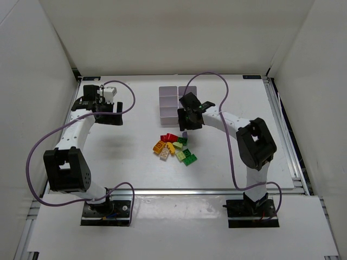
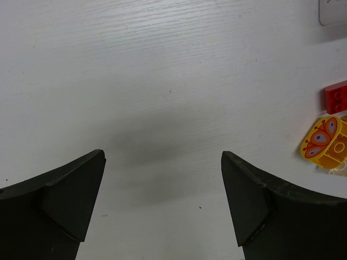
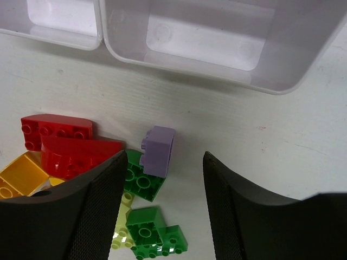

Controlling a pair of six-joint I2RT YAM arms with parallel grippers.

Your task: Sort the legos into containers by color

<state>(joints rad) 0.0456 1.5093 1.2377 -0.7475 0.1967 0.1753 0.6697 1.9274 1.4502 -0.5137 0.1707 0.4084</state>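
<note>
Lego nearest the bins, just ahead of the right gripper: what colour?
Pale purple lego, clearest in the right wrist view.

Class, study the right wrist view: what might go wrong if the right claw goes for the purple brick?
1. The purple brick sits against a green brick, so the right claw may drag or pinch both.
2. It lies on its side, studs sideways, so it may twist or slip before reaching the bins.
</note>
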